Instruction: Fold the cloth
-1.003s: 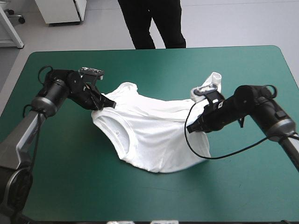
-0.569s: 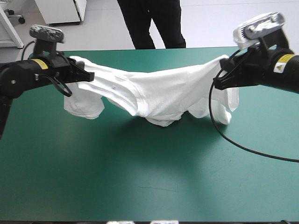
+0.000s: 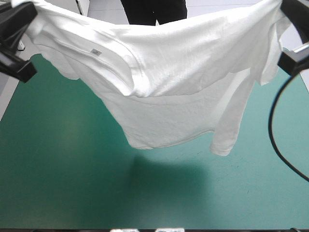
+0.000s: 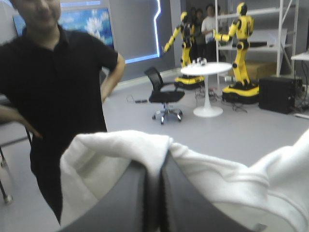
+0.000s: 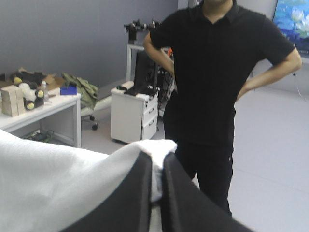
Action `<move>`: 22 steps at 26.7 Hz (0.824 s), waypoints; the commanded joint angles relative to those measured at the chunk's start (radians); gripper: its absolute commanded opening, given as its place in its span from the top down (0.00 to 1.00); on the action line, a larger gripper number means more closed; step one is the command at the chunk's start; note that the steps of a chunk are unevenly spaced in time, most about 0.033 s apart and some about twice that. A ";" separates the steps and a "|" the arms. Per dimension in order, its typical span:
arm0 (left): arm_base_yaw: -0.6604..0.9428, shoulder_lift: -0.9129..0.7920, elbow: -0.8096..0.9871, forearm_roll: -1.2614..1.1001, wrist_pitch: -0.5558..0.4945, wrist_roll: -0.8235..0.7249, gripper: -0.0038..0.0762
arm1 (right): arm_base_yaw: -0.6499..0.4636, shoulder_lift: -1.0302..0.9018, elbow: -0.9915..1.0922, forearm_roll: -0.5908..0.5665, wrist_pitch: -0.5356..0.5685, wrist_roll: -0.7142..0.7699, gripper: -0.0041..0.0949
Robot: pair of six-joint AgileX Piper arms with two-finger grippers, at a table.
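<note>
Quick status: I've got the T-shirt (image 3: pixel 169 82) up in the air, stretched wide between both arms above the bench (image 3: pixel 58 193). My left hand (image 4: pixel 154 166) is pinched tight on one top corner of the fabric. My right hand (image 5: pixel 157 162) is clamped the same way on the opposite corner, with white cloth bunched over the fingertips on both sides. The body of the shirt sags in the middle, the neckline (image 3: pixel 130 79) faces the camera, and one sleeve (image 3: pixel 227 140) dangles lowest on the right. As far as I can tell, none of it touches the teal-green cover.

Progress-wise, I'd say it's early. The shirt is picked up and opened out, but there's no actual fold in it yet. What's left is laying it flat on the bench without wrinkles, then doing all the folds.
</note>
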 commanded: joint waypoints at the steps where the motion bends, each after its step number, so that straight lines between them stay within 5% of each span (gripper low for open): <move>1: 0.000 -0.045 -0.102 -0.044 -0.111 0.024 0.96 | -0.002 -0.067 -0.028 0.038 -0.088 -0.010 0.98; 12: 0.000 -0.103 -0.130 -0.069 -0.045 0.030 0.96 | -0.002 -0.216 0.120 0.086 -0.045 0.026 0.98; 22: 0.000 -0.101 0.161 -0.056 0.005 -0.001 0.96 | -0.002 -0.222 0.442 0.078 -0.005 0.055 0.98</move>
